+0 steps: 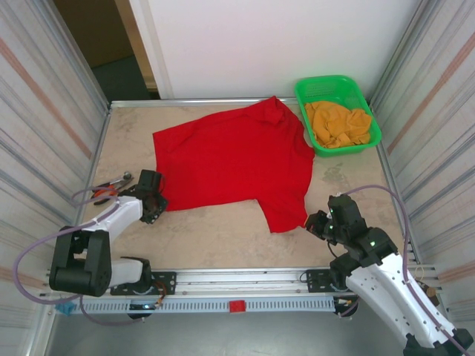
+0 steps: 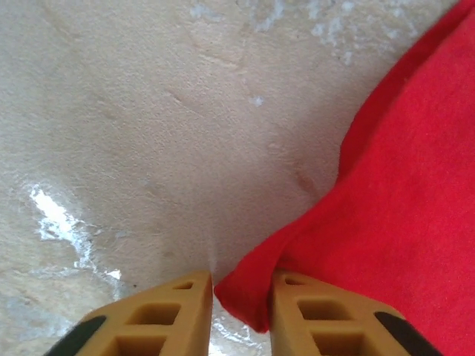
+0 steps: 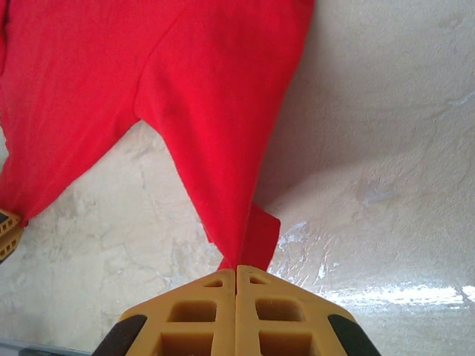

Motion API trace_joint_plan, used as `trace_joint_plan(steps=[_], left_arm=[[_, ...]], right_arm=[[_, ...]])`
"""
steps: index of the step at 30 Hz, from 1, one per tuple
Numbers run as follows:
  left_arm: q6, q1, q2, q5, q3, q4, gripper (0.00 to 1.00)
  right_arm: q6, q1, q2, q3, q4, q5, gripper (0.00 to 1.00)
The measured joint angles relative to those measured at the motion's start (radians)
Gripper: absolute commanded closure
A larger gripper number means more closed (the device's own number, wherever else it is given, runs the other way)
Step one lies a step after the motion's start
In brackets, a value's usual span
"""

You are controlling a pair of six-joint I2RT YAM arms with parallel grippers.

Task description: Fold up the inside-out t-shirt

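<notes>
The inside-out t-shirt (image 1: 234, 159) lies spread across the middle of the table (image 1: 215, 237), its long axis running roughly left to right. Nearly all of its cloth lies on the far side of both claws. The left claw (image 1: 154, 199) sits at the near-left corner and pinches it, the red corner filling the narrow gap between its fingers (image 2: 174, 311). The right claw (image 1: 315, 222) is at the near-right tip, a sleeve by its look, with its fingers pressed together on a small point of fabric that rises off the table toward it. The 2 claws therefore hold the 2 ends of the near edge, well apart, each on its own side. The next move likely shifts that edge only a little, with both ends drawn slightly apart before the claws open.
</notes>
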State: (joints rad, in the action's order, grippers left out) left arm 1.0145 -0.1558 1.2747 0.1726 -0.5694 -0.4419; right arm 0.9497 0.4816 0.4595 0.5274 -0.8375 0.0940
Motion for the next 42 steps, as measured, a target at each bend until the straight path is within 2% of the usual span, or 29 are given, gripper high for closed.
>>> trace_joint_plan(steps=[5,16,20,26,30,34,38,42], left_arm=[[-0.051,0.000,-0.033,0.001,-0.005,-0.018,1.00],[-0.311,0.000,-0.350,0.028,-0.171,-0.219,1.00],[-0.328,0.000,-0.414,-0.003,-0.154,-0.285,1.00],[-0.307,0.000,-0.599,-0.052,-0.095,-0.394,1.00],[-0.283,0.004,-0.672,-0.070,-0.087,-0.420,1.00],[-0.282,0.041,-0.559,-0.100,-0.092,-0.375,1.00],[-0.312,0.088,-0.312,-0.129,-0.129,-0.289,1.00],[-0.352,0.126,-0.107,-0.142,-0.175,-0.209,1.00]], right_arm=[[-0.006,-0.008,0.011,0.024,-0.002,-0.003,1.00],[-0.069,-0.079,0.052,0.216,-0.026,-0.014,1.00],[-0.068,-0.083,0.010,0.240,-0.079,-0.011,1.00],[-0.047,-0.083,-0.095,0.300,-0.198,-0.010,1.00],[-0.040,-0.083,-0.098,0.320,-0.212,0.007,1.00],[-0.047,-0.083,0.003,0.325,-0.164,0.015,1.00],[-0.103,-0.090,0.203,0.347,-0.056,0.011,1.00],[-0.171,-0.151,0.405,0.372,0.076,0.024,1.00]])
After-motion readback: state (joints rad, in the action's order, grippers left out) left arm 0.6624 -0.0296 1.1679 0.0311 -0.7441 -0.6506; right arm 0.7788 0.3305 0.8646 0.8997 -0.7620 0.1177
